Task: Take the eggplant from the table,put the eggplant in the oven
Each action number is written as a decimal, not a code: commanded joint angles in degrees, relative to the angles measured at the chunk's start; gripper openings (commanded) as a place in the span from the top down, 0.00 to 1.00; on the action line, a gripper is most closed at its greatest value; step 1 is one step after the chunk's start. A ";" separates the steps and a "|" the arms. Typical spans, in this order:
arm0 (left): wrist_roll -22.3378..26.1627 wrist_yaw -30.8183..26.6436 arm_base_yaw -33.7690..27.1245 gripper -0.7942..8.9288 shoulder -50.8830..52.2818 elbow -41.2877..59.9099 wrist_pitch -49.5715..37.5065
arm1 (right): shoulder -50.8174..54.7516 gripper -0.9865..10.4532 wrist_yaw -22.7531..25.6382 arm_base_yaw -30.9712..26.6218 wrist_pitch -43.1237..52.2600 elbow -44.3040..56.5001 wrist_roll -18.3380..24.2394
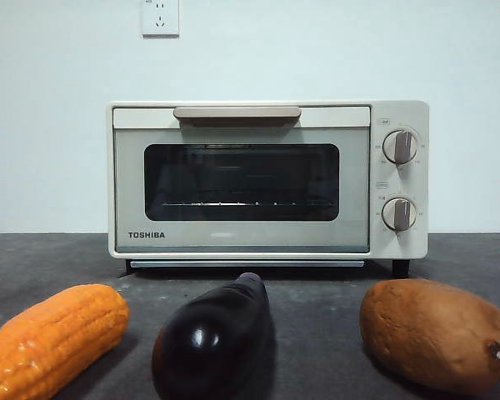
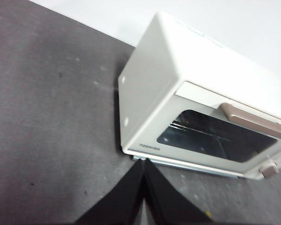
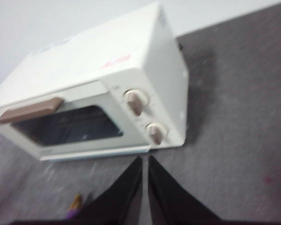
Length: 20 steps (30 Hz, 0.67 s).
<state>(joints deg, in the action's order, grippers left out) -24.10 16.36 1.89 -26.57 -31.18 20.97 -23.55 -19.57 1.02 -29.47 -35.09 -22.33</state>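
Note:
The glossy dark purple eggplant (image 1: 212, 337) lies on the grey table (image 1: 317, 308) at the front centre, its stem end pointing toward the oven. The cream Toshiba oven (image 1: 267, 179) stands behind it with its glass door closed. Neither arm appears in the front view. My left gripper (image 2: 144, 161) hangs shut above the table off the oven's (image 2: 196, 103) logo-side corner. My right gripper (image 3: 145, 159) is shut too, above the table in front of the oven's (image 3: 98, 98) knob side. A small purple bit with a stem tip (image 3: 74, 206) shows low in the right wrist view.
An orange corn cob (image 1: 50, 342) lies left of the eggplant and a brown sweet potato (image 1: 433, 333) lies to its right, both near the front edge. A wall with a socket (image 1: 160, 17) rises behind the oven.

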 commanded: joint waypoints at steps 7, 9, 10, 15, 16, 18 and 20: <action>4.57 4.13 0.02 0.91 -8.96 -9.92 4.00 | -12.41 0.71 -6.86 -0.02 -9.38 -15.17 3.32; 4.68 5.77 0.07 0.91 -10.49 -11.13 4.15 | -14.51 0.66 -9.14 0.00 -9.60 -17.46 3.39; 4.68 6.54 0.07 0.91 -11.15 -11.52 4.13 | -15.37 0.64 -10.69 0.00 -9.51 -18.23 3.37; 4.66 8.92 0.42 0.91 -13.86 -12.55 3.82 | -19.37 0.60 -23.78 0.87 -5.46 -19.23 -0.33; 4.66 8.98 0.66 0.91 -14.21 -12.59 3.87 | -20.22 0.60 -26.05 1.60 -4.48 -19.23 -1.25; 4.68 8.98 1.18 0.91 -14.75 -12.59 3.87 | -21.66 0.60 -26.86 3.56 -3.04 -19.23 -3.06; 4.68 9.01 1.79 0.91 -15.06 -12.59 3.87 | -22.97 0.60 -25.24 6.47 -2.69 -19.23 -4.20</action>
<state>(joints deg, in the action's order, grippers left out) -20.25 25.10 3.51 -41.23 -42.44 25.36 -46.06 -45.10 6.57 -32.80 -53.63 -24.36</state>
